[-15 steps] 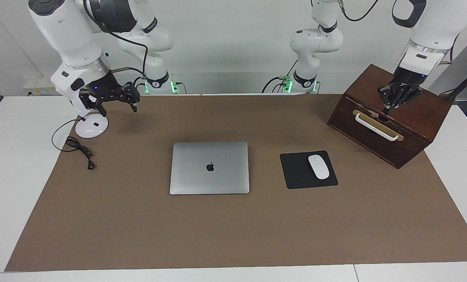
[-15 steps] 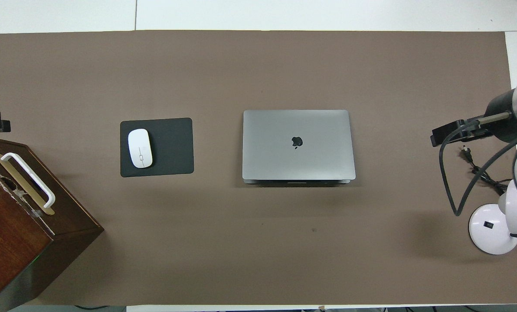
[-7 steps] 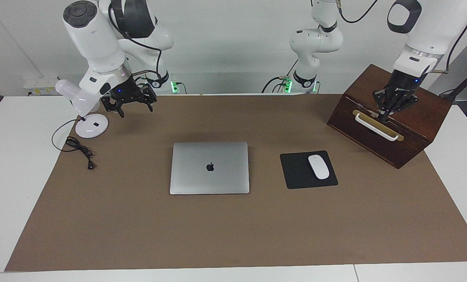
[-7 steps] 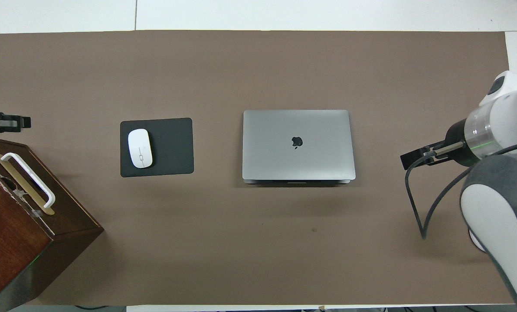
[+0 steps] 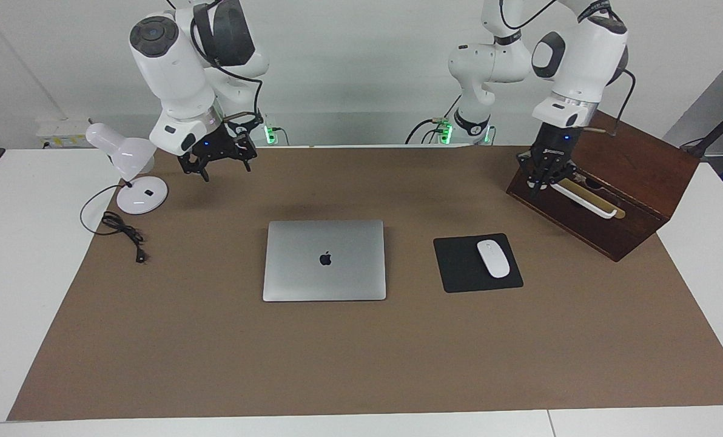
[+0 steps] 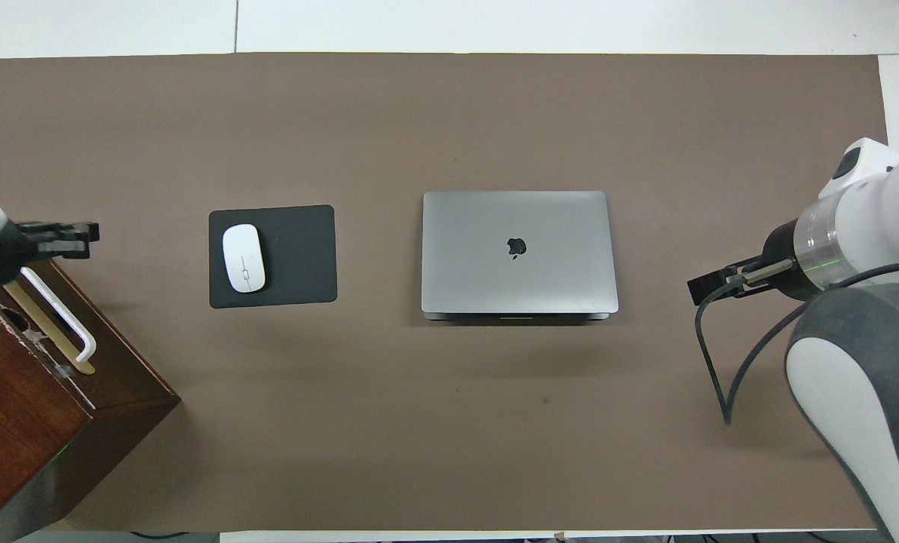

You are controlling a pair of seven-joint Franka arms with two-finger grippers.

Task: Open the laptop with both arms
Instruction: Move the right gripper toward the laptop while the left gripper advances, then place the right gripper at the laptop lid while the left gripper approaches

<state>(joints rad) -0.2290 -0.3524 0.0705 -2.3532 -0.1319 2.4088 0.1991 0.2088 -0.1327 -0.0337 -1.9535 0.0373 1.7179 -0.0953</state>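
Observation:
The silver-grey laptop [image 5: 324,260] lies shut and flat on the middle of the brown mat, apple logo up; it also shows in the overhead view [image 6: 517,253]. My right gripper [image 5: 223,167] hangs open in the air over the mat, between the lamp and the laptop, apart from both; the overhead view shows it [image 6: 710,285] beside the laptop's edge at the right arm's end. My left gripper [image 5: 539,185] hangs over the corner of the wooden box by its white handle; in the overhead view it [image 6: 72,235] is well apart from the laptop.
A black mouse pad [image 5: 458,267] with a white mouse [image 5: 493,258] lies between the laptop and a dark wooden box [image 5: 634,182] with a white handle [image 5: 583,202]. A white desk lamp [image 5: 142,195] and its black cable [image 5: 122,230] are at the right arm's end.
Both grippers have moved toward the laptop: the right one away from the lamp, the left one from over the box's top to the box's corner. The laptop has not moved.

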